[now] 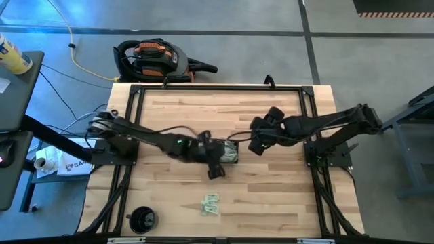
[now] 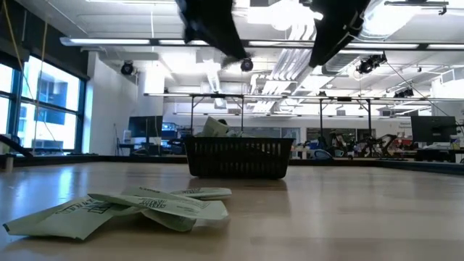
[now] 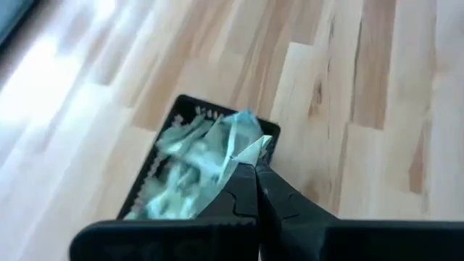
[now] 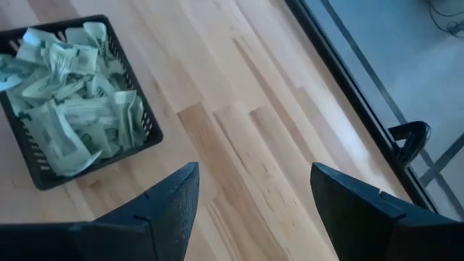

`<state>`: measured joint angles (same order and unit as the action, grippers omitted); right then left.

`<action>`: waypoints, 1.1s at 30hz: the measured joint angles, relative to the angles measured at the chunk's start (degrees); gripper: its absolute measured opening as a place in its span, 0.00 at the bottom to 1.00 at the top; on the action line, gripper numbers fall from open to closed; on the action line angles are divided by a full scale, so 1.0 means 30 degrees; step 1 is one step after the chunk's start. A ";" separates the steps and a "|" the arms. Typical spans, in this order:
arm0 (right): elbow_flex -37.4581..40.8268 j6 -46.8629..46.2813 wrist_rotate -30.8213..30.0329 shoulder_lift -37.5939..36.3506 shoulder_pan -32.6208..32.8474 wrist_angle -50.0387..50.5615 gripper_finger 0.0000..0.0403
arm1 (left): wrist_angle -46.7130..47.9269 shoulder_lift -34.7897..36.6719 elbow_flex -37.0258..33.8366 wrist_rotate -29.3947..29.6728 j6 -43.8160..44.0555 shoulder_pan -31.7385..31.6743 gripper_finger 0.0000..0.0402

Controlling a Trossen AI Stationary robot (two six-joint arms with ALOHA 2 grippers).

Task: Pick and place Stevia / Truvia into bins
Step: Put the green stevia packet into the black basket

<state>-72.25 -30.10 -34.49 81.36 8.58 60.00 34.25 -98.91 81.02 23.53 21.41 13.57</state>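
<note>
The black mesh tray [image 1: 232,153] stands at mid-table, heaped with pale green and white sachets [image 4: 72,101]. A few more sachets [image 1: 210,205] lie flat on the wood nearer the front edge, and they also show in the low view [image 2: 145,206]. My left gripper [image 1: 215,171] hangs above the table at the tray's near left corner, shut on nothing. My right gripper [image 4: 254,210] is raised just right of the tray [image 1: 256,145], open, with nothing between its fingers. My left gripper holds nothing between its two fingertips. The fingers slant downward toward the tray. The sachets seen past the fingertips lie in the tray.
A round black cup-like object [image 1: 142,218] stands at the table's near left corner. A black frame rail [image 4: 362,109] runs along the table's edges. Bare wood [image 1: 285,196] lies right of the loose sachets.
</note>
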 joint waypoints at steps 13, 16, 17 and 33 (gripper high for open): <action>-0.0007 -0.1142 0.0228 0.0007 0.0022 0.0124 0.63 | -0.1096 -0.3636 -0.0016 -0.4181 0.0006 -0.3396 0.38; -0.0007 -0.1096 0.0348 0.0007 0.0022 0.0026 0.63 | 0.0337 -0.3373 0.0353 -0.4159 -0.0033 -0.3121 0.49; -0.0007 -0.0989 0.0566 0.0007 0.0022 -0.0095 0.63 | 0.1050 -0.3264 0.0824 -0.4236 0.0064 -0.2993 0.52; 0.0000 0.3669 0.9396 0.5282 0.2903 -0.7484 0.63 | 0.8526 0.0121 -0.0741 -0.0379 0.9010 0.4870 0.58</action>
<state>-72.25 -19.09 -6.30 97.21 17.29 37.55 59.83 -98.55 78.80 22.39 48.44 28.18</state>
